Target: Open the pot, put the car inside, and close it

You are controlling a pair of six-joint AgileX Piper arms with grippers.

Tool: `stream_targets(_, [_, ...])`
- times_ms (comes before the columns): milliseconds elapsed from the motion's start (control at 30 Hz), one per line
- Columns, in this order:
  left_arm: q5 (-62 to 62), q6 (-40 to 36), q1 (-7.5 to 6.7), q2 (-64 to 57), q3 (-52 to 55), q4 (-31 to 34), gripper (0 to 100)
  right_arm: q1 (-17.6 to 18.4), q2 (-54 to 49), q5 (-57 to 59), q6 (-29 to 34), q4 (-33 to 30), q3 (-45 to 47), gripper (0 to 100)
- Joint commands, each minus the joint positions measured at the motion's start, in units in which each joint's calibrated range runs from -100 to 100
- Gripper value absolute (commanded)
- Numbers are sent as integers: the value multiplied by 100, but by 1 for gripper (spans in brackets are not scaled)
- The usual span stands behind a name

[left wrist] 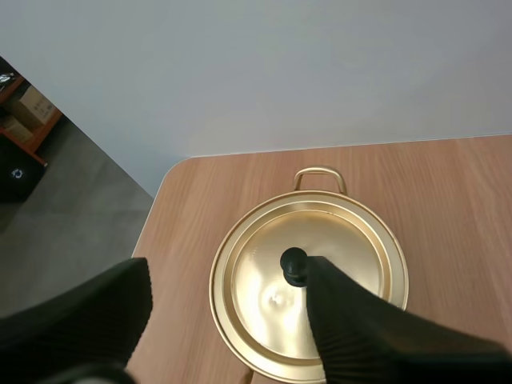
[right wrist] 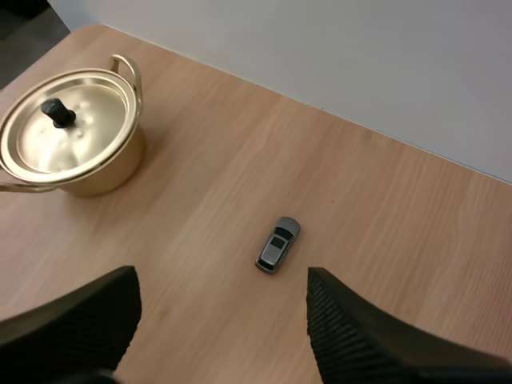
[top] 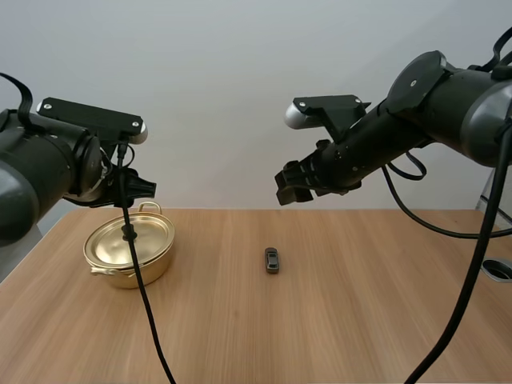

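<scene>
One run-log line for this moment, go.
lid on pot | car on table, apart from pot | left gripper open over lid | right gripper open above car

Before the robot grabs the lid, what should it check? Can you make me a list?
1. Lid sits flat on the pot: ok.
2. Left claw is open, with its fingers apart: ok.
3. Knob is centred between the left claw's fingers: not ok. It sits right by one finger, so the claw probably needs a small shift.
4. Car lies alone on the table, apart from the pot: ok.
5. Right claw is open above the car: ok.
</scene>
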Motion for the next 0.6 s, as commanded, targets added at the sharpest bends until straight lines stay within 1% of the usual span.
stream_targets(0, [-276, -36, 0, 1, -4, -66, 100, 3, 4, -160, 11, 326, 0, 100])
stream_targets(67, [-293, -37, 0, 1, -4, -141, 100, 3, 4, -266, 11, 622, 0, 100])
stream_targets(167, [-177, -46, 0, 27, -4, -130, 100, 3, 4, -266, 11, 905, 0, 100])
stream_targets(233, [-137, -135, 0, 103, 40, -141, 100, 3, 4, -248, 11, 877, 0, 100])
stream_targets(367, [-204, -233, 0, 520, 189, -53, 100, 3, 4, 4, 11, 502, 0, 100])
stream_targets(567, [-706, -320, 0, 1262, 339, 14, 100, 3, 4, 186, 11, 504, 0, 100])
